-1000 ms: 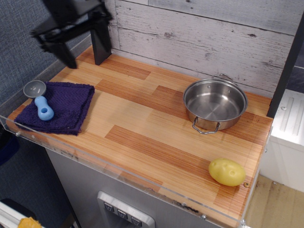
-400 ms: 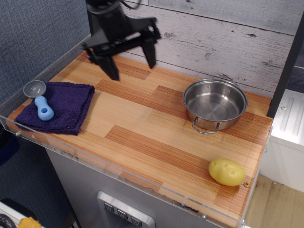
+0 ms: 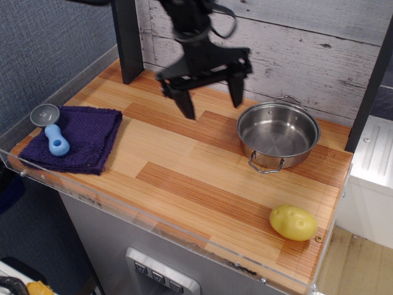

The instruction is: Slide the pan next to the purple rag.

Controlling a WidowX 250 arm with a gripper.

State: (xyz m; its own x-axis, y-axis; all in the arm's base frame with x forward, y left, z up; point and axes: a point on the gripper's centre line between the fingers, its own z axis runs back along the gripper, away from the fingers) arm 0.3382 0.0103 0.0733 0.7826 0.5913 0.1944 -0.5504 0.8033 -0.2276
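Note:
The shiny round steel pan [image 3: 278, 133] with two wire loop handles sits at the back right of the wooden counter. The dark purple rag [image 3: 80, 138] lies folded at the left end, far from the pan. My gripper [image 3: 210, 101] hangs above the counter's back middle, just left of the pan. It is open, with its two black fingers spread wide, and it holds nothing.
A small grey disc on a blue handle [image 3: 52, 131] lies on the rag's left part. A yellow potato [image 3: 293, 222] sits near the front right corner. A black post [image 3: 128, 40] stands at the back left. A clear lip [image 3: 153, 218] edges the counter's front.
My gripper has swept right along the back of the counter, from above the rag's end to just left of the pan. Nothing on the counter has moved.

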